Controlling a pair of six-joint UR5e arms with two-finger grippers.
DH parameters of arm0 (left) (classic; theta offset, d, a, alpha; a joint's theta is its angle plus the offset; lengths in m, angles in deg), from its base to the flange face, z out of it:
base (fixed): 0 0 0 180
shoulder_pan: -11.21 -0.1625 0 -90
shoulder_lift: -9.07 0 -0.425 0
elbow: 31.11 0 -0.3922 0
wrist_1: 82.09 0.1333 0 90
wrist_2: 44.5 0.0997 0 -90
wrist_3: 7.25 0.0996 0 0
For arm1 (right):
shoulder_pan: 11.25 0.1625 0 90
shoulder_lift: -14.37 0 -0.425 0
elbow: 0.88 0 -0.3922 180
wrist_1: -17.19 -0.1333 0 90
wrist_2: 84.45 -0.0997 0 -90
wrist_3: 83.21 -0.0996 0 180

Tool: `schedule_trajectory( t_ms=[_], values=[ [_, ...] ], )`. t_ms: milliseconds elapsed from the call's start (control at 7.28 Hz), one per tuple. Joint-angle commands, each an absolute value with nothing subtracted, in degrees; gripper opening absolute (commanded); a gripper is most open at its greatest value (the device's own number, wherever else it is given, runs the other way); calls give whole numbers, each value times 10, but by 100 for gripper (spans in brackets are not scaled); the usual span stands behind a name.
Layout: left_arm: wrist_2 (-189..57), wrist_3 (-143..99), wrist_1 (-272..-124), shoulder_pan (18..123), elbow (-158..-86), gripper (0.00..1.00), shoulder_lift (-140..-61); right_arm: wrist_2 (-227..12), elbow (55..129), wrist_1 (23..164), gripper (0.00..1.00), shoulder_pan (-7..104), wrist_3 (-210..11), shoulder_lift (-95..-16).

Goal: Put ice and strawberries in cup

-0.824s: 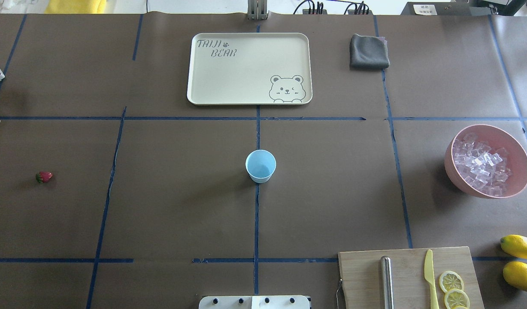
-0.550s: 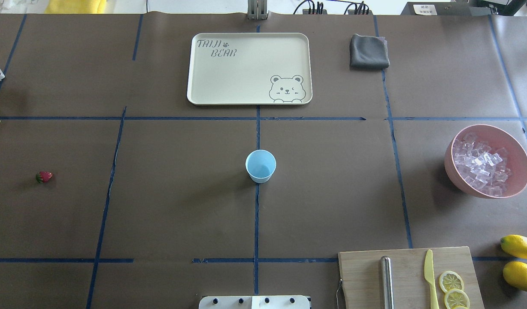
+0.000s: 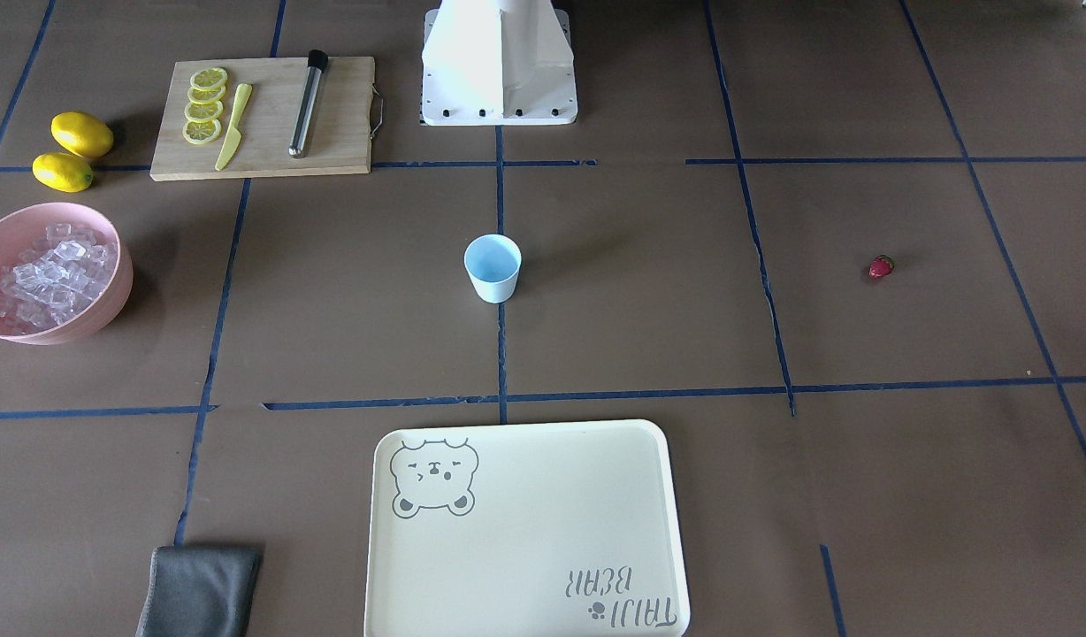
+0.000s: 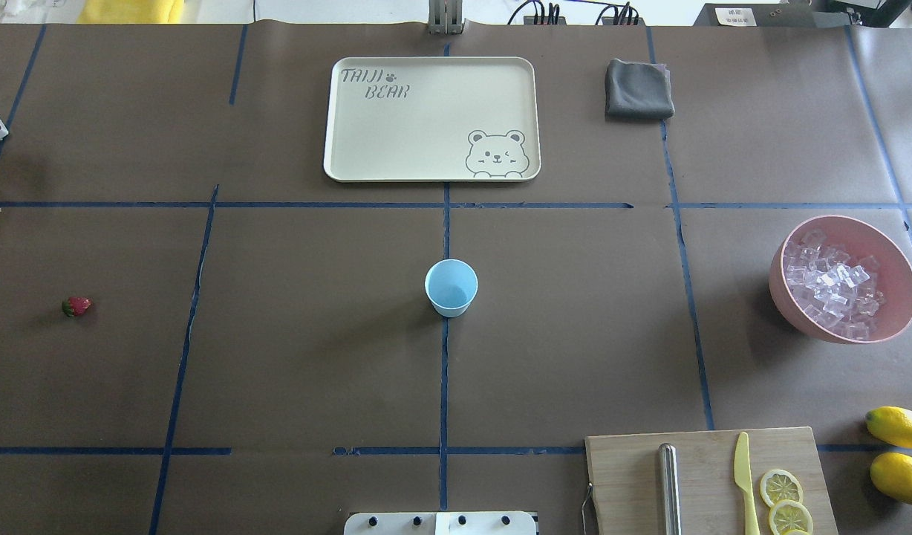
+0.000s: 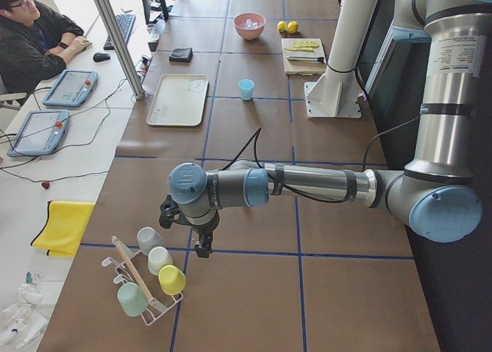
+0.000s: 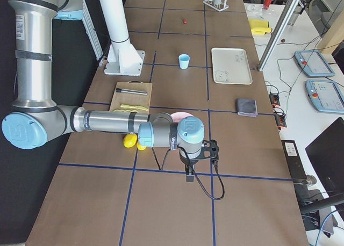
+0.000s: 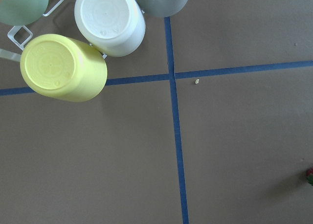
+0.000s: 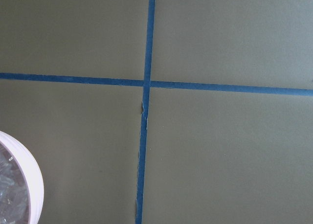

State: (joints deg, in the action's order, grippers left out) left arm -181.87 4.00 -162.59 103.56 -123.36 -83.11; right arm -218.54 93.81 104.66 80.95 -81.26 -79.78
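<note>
The light blue cup (image 4: 451,287) stands upright at the table's middle, also in the front view (image 3: 493,267). Clear ice cubes (image 4: 831,286) fill a pink bowl (image 4: 900,261) at the right. One small red strawberry (image 4: 76,305) lies alone far left; its edge shows in the left wrist view (image 7: 310,175). My left gripper (image 5: 201,244) shows only in the left side view, beside a cup rack, far from the strawberry. My right gripper (image 6: 189,173) shows only in the right side view, past the bowl. Both are open.
A cream tray (image 4: 352,148) and a grey cloth (image 4: 639,90) lie at the far side. A cutting board (image 4: 627,475) holds a knife, a metal rod and lemon slices; two lemons (image 4: 899,426) lie beside it. A rack with upturned cups (image 7: 63,67) stands near my left gripper.
</note>
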Motion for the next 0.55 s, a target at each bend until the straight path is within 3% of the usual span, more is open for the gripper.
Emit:
schedule_trajectory(
  t_ms=[0, 412],
  values=[
    [-1819, 40, -1627, 1035, -1234, 100, -830, -2193, 946, 1035, 100, 809, -814, -804],
    [-1819, 40, -1628, 1036, -1236, 100, -830, -2220, 964, 904, 100, 752, -840, -801]
  ],
)
